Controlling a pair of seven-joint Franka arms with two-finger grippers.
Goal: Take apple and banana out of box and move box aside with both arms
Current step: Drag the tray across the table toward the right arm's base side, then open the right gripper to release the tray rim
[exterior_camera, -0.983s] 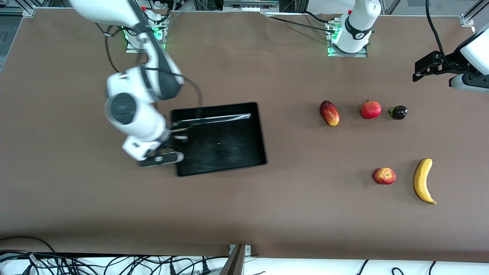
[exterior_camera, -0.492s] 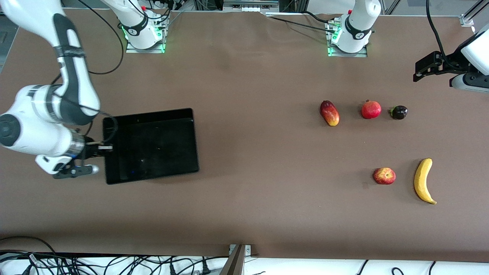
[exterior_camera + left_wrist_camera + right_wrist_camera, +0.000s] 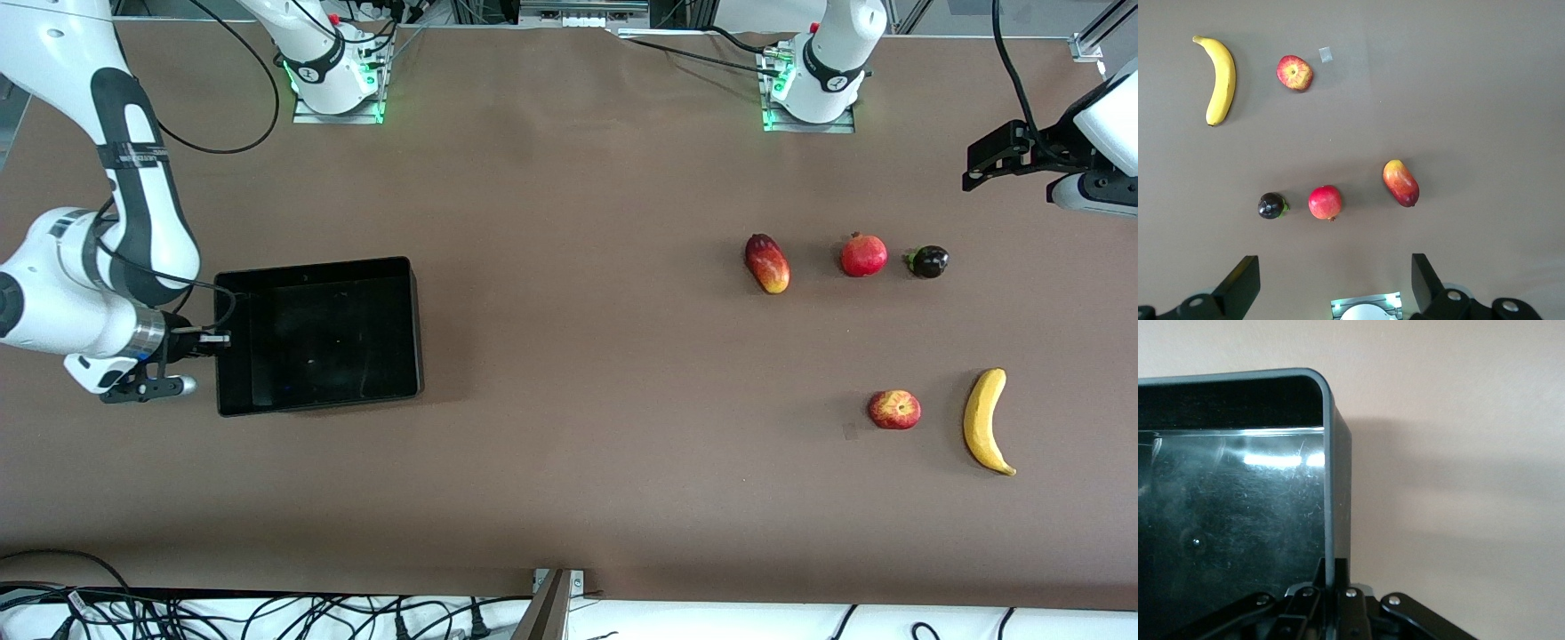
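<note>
Held just above the tabletop (image 3: 569, 498) toward the right arm's end, the black box (image 3: 317, 335) has its wall clenched by the right gripper (image 3: 216, 339), while the left gripper (image 3: 978, 169) waits, jaws released, well apart from the banana (image 3: 983, 421) and apple (image 3: 894, 410).

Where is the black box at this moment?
In the front view, the black box is held just above the right arm's end of the table, its wall clamped by the right end effector.
</note>
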